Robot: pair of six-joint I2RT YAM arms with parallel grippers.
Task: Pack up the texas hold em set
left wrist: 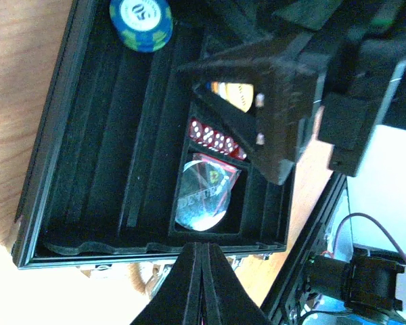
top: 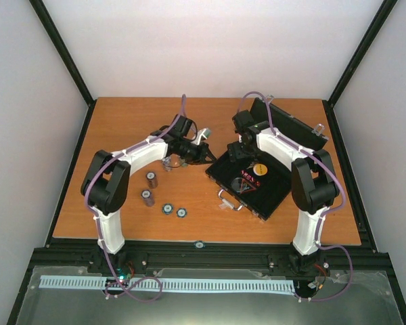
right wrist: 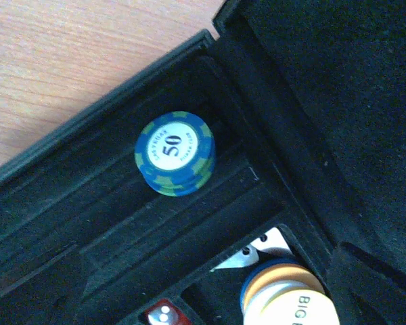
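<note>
left hand: fingers pressed flat together, nothing seen between them, poised just beside the edge of the open case. right hand: spread wide, holding nothing, hovering over the inside of the case.

the case lies open on the right half of the worktop, its lid tilted back. inside, a blue chip stack sits in a groove. red dice lie just beside a clear round disc in a square pocket, with a yellow and white disc near them.

likely step: fetching the loose chips. to do it well, the left hand should open before it lowers, close around a stack's sides so the chips stay together, and lay it in a free groove beside the blue stack. it should keep apart from the right hand, which crowds the same case.

only the overhead view shows what is left outside: two upright chip stacks and two flat chips on the worktop, left of the case. only the wrist views show the grooves.
</note>
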